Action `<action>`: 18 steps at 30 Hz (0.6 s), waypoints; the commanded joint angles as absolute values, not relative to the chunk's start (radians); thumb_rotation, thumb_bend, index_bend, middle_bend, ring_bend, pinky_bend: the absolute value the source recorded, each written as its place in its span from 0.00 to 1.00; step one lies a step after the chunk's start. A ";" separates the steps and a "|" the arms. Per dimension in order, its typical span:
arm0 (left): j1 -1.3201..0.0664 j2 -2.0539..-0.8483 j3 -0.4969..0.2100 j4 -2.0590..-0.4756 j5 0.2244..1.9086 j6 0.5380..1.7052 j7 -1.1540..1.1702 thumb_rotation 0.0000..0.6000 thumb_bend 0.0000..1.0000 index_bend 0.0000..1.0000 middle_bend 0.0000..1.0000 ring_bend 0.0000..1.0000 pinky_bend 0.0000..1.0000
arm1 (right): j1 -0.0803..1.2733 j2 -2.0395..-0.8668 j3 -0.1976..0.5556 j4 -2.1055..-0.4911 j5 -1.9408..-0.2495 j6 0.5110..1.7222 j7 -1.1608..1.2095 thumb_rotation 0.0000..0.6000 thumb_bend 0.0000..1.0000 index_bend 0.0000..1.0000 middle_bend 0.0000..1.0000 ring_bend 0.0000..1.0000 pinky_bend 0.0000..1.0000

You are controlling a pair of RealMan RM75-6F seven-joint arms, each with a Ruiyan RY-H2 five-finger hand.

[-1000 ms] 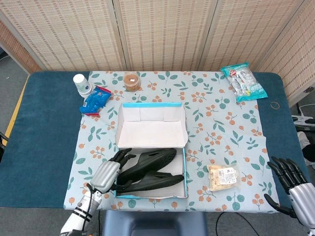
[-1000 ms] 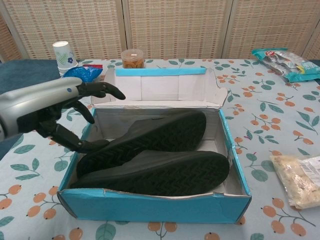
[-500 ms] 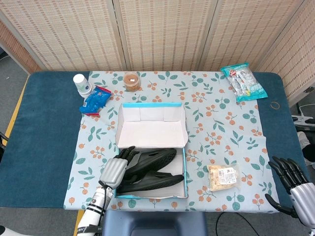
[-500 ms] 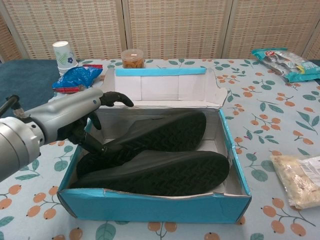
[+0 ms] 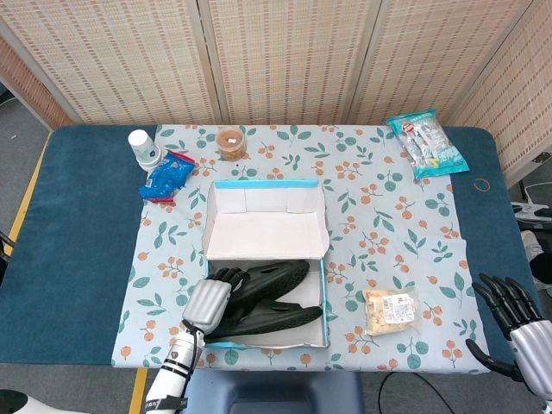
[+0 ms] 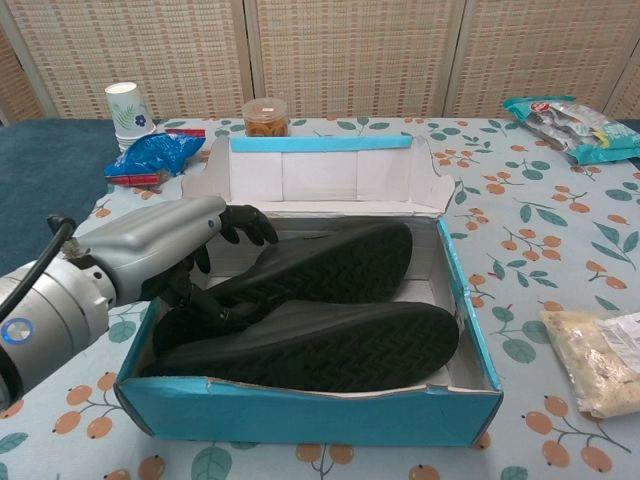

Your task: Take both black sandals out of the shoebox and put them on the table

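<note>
Two black sandals lie on their sides in the blue shoebox (image 5: 324, 297) (image 6: 300, 412). The far sandal (image 5: 272, 279) (image 6: 335, 262) leans on the near sandal (image 5: 276, 320) (image 6: 325, 345). My left hand (image 5: 210, 298) (image 6: 160, 242) is at the box's left end. Its fingers curl over the far sandal's end and its thumb presses in from below. My right hand (image 5: 515, 321) hangs open off the table's front right corner, shown only in the head view.
The box's open lid (image 5: 266, 226) lies flat behind it. A snack bag (image 5: 392, 310) (image 6: 597, 362) lies right of the box. At the back are a paper cup (image 5: 144, 147), a blue packet (image 5: 167, 178), a jar (image 5: 229, 142) and a bag (image 5: 427, 143).
My left hand has moved right, into the box's left end, and its spread fingers have curled down onto the far sandal. The sandals and my right hand have stayed put.
</note>
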State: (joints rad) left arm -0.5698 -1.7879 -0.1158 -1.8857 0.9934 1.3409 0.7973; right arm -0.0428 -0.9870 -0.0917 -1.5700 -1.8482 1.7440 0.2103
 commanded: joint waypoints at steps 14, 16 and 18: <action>-0.626 -1.788 -0.214 -1.921 0.726 1.271 0.854 1.00 0.32 0.24 0.23 0.22 0.42 | -0.044 -0.986 -0.089 -1.575 -1.838 1.737 0.206 0.93 0.20 0.00 0.00 0.00 0.00; -0.639 -1.777 -0.223 -1.936 0.692 1.261 0.862 1.00 0.32 0.24 0.23 0.22 0.42 | -0.045 -0.986 -0.089 -1.575 -1.837 1.737 0.205 0.93 0.20 0.00 0.00 0.00 0.00; -0.654 -1.772 -0.227 -1.937 0.675 1.264 0.875 1.00 0.32 0.25 0.25 0.24 0.43 | -0.044 -0.986 -0.089 -1.575 -1.837 1.736 0.204 0.93 0.20 0.00 0.00 0.00 0.00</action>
